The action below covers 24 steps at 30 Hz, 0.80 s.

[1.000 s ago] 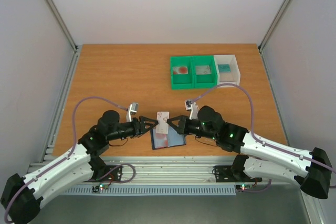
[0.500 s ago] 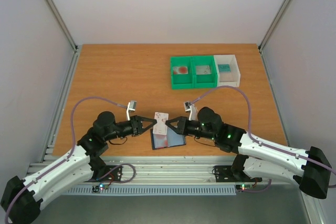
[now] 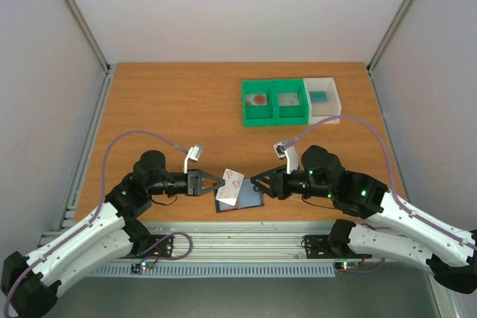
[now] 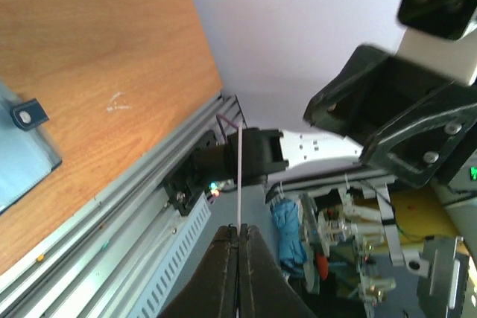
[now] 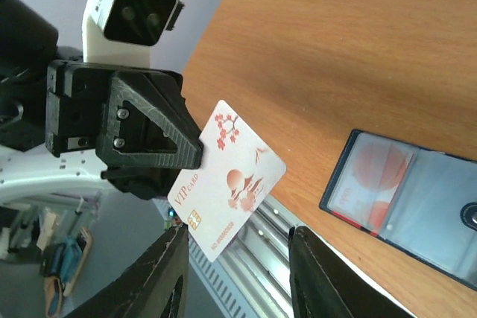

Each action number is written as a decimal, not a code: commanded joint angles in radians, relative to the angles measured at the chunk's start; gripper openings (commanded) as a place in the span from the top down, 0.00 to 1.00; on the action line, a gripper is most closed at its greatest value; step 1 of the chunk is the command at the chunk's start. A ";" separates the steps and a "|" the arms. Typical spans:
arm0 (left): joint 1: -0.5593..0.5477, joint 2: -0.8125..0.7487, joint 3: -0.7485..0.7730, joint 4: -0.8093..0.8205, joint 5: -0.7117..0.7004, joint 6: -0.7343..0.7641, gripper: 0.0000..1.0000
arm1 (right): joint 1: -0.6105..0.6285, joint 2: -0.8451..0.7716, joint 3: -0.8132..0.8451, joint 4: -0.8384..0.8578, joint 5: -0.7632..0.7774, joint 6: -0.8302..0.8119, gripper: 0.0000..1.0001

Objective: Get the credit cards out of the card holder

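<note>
Tabletop [image 3: 171, 109], one card holder [image 3: 252, 199], one held card [image 3: 231, 182]

I watched from high above and behind, while both close wrist views faced each other across the credit card [image 5: 225, 184].

Left end effector [image 3: 220, 182] clamped tight, pinching a credit card [image 3: 231, 185] by one edge, pointing right. Right end effector [image 3: 255, 180] faces it, fingers parted, gripping nothing, tips just short of the card. Both grippers well above the table, forearms roughly level.
</note>
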<state>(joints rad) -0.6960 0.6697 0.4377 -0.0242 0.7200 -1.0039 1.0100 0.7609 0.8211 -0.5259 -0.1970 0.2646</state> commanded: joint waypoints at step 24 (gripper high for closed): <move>-0.007 0.011 0.145 -0.244 0.253 0.274 1.00 | -0.017 0.181 0.126 -0.076 -0.352 -0.135 0.58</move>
<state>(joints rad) -0.6979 0.6987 0.5774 -0.2935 0.9401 -0.7506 0.9985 0.9325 0.9325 -0.6266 -0.5072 0.1291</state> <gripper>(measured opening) 0.010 0.412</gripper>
